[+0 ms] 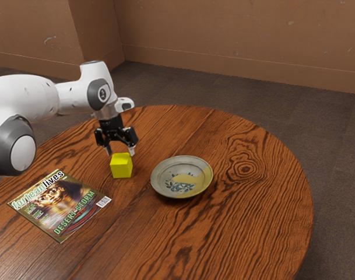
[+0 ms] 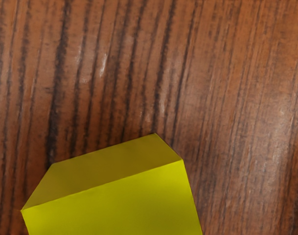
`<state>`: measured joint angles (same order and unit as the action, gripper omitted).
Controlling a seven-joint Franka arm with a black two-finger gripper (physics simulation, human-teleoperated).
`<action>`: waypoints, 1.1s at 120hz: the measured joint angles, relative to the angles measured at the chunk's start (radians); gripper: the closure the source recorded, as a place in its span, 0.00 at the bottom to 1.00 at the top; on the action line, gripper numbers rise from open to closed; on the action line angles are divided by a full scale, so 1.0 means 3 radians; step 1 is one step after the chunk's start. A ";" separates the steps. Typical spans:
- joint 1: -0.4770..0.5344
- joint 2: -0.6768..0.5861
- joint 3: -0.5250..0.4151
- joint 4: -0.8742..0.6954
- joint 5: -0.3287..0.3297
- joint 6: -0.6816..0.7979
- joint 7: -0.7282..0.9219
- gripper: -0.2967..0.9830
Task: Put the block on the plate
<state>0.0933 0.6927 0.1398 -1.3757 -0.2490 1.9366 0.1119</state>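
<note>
The magazine [image 1: 59, 205] lies nearer than the block [image 1: 121, 167], toward the exterior view's left; the plate [image 1: 182, 177], toward its right, bare wood between. The block is on the table [image 1: 253, 224], the gripper [image 1: 120, 152] pointing down at it, jaws apart. Open wood separates block from far edge.
</note>
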 joint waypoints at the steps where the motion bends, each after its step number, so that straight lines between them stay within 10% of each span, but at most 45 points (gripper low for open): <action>1: 0.0000 0.0003 0.0001 0.0000 -0.0001 0.0001 -0.0006 0.23; 132: 0.0031 0.0251 -0.0007 -0.0078 -0.0071 0.0275 -0.0383 0.38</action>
<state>0.1027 0.7680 0.1377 -1.3992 -0.2702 2.0193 -0.0031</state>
